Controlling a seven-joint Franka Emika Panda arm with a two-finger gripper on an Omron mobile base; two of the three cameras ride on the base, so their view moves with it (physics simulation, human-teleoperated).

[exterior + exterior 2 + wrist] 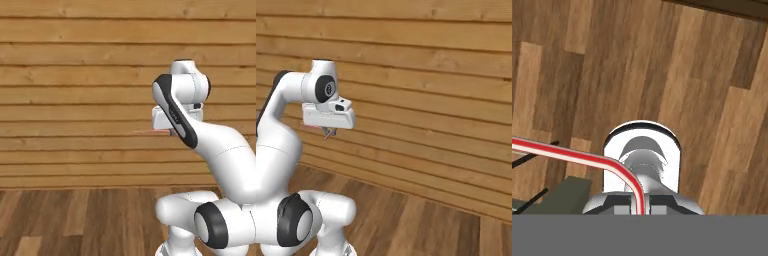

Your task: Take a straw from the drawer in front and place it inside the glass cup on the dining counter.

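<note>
My gripper (172, 132) hangs at chest height in front of a plank wall, pointing down, shut on the straw (150, 132). In the left base view the straw is a thin red-pink stick reaching out level to the left of the hand. From the right base camera, the gripper (328, 132) sits under the white hand with only a short pink stub beside it. Looking down along the hand, the straw (567, 153) runs from the left edge into the shut gripper (640, 206). The drawer, the glass cup and the dining counter are out of view.
A wall of horizontal wooden planks (75, 75) stands straight ahead, also seen as the plank wall (431, 90). Wooden floorboards (677, 75) lie below the hand. A dark green shape (564, 192) shows at the lower left of the hand view.
</note>
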